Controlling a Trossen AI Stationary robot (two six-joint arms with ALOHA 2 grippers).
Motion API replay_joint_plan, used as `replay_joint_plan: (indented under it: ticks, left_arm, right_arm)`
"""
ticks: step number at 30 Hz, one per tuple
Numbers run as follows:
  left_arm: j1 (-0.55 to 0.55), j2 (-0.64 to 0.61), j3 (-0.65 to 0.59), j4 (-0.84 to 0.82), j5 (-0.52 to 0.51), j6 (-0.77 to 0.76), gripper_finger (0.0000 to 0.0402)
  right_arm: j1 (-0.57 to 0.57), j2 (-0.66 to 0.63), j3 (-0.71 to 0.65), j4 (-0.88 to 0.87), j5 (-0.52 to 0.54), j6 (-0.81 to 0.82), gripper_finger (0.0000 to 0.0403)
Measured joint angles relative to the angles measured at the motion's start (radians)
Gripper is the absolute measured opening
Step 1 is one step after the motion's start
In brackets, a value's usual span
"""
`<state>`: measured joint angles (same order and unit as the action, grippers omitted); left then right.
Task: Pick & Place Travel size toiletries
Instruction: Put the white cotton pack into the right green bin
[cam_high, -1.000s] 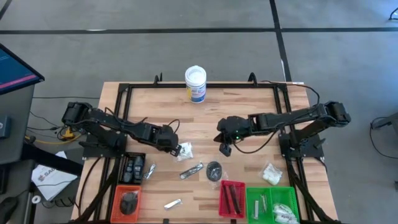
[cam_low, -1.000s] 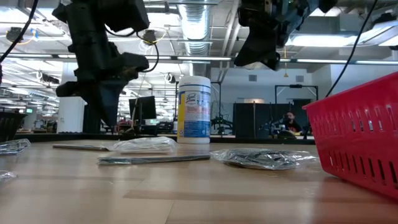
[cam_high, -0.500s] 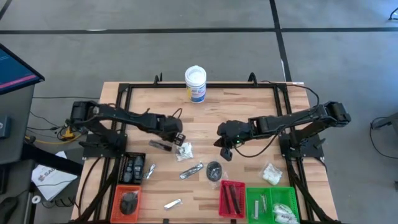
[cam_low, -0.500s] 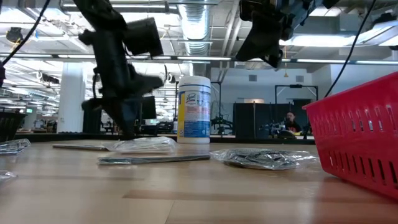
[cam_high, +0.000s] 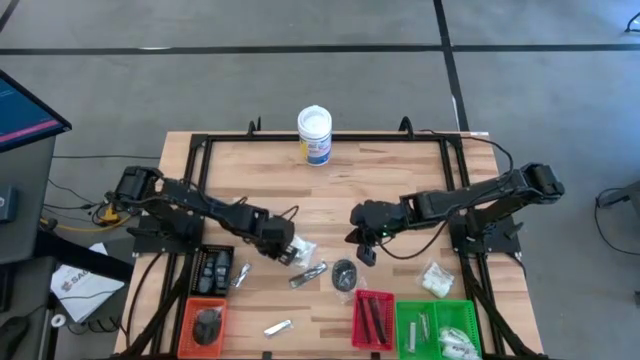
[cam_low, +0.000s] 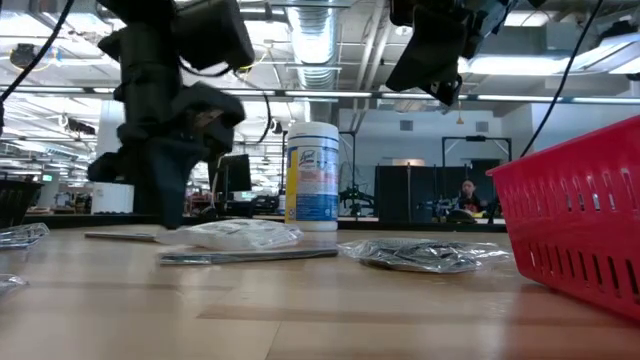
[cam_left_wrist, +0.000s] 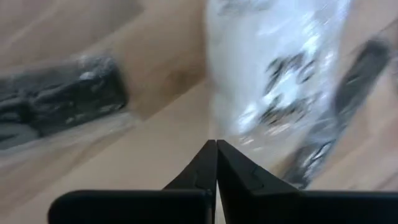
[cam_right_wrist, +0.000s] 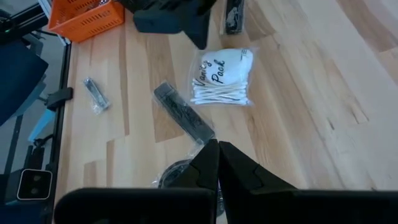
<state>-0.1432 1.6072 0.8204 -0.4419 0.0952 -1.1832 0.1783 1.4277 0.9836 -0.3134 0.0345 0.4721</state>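
hovering with jaws pressed together, left gripper (cam_high: 284, 251) beside the clear cotton-swab packet (cam_high: 300, 246); best opened first, then lowered astride the packet; right gripper (cam_high: 362, 247) likewise closed, empty.

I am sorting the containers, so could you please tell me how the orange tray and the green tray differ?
The orange plastic mesh tray sits at the table's near left corner, while the green plastic mesh tray sits at the near right corner. The orange tray holds a dark round item; the green tray holds pale, clear-wrapped packets. The green tray looks wider than the orange one. Both are open-topped and lie along the table's near edge.
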Motion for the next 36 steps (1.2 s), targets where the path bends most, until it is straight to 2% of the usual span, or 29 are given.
replay_joint_plan:
  ticks: [4, 8, 24, 32, 36]
  left_arm:
    - [-0.06, 0.0, 0.0, 0.093, 0.017, -0.008, 0.0]
    - [-0.099, 0.0, 0.0, 0.174, -0.045, -0.004, 0.0]
    - [0.001, 0.122, 0.004, 0.318, -0.035, 0.105, 0.0]
    - [0.072, 0.199, 0.003, 0.63, -0.011, 0.109, 0.0]
    - [0.079, 0.188, 0.004, 0.759, -0.031, 0.184, 0.0]
  right_arm:
    - [-0.001, 0.0, 0.0, 0.0, 0.0, -0.001, 0.0001]
    - [-0.003, 0.0, 0.0, 0.0, 0.0, -0.003, 0.0001]
    - [0.006, 0.0, 0.0, -0.015, 0.0, -0.001, 0.0001]
    - [0.006, 0.0, 0.0, -0.024, 0.0, 0.007, 0.0001]
    - [0.006, 0.0, 0.0, -0.024, 0.0, 0.008, 0.0001]
